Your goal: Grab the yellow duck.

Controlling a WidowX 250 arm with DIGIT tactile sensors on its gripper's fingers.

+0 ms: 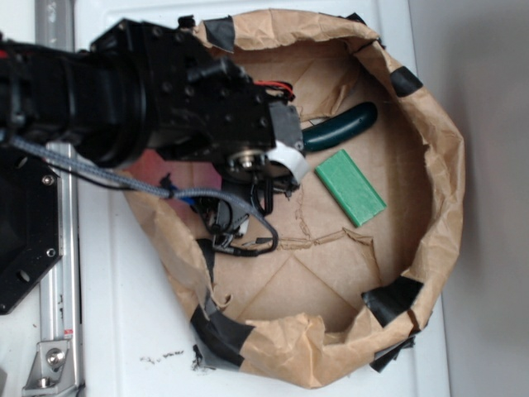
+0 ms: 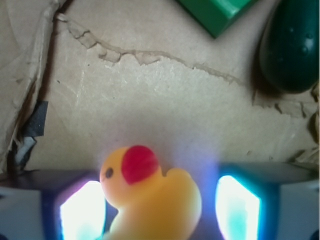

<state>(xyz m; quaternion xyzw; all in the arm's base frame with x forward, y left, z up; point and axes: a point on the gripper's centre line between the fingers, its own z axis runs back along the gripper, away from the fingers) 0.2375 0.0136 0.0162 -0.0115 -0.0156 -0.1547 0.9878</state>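
In the wrist view the yellow duck (image 2: pixel 150 195), with a red patch on its head and a black eye, sits on the brown paper floor between my two fingers. My gripper (image 2: pixel 160 212) is open around it. The left pad (image 2: pixel 80 210) is at the duck's head, and a narrow gap separates the duck's body from the right pad (image 2: pixel 237 207). In the exterior view my black arm (image 1: pixel 165 91) reaches in from the left, and the gripper (image 1: pixel 231 223) is low over the paper with the duck hidden beneath it.
A green block (image 1: pixel 350 187) (image 2: pixel 217 12) and a dark green cucumber-shaped toy (image 1: pixel 339 126) (image 2: pixel 290 47) lie ahead of the fingers. A crumpled brown paper wall (image 1: pixel 438 165) patched with black tape rings the floor. A metal rail (image 1: pixel 58 273) runs along the left.
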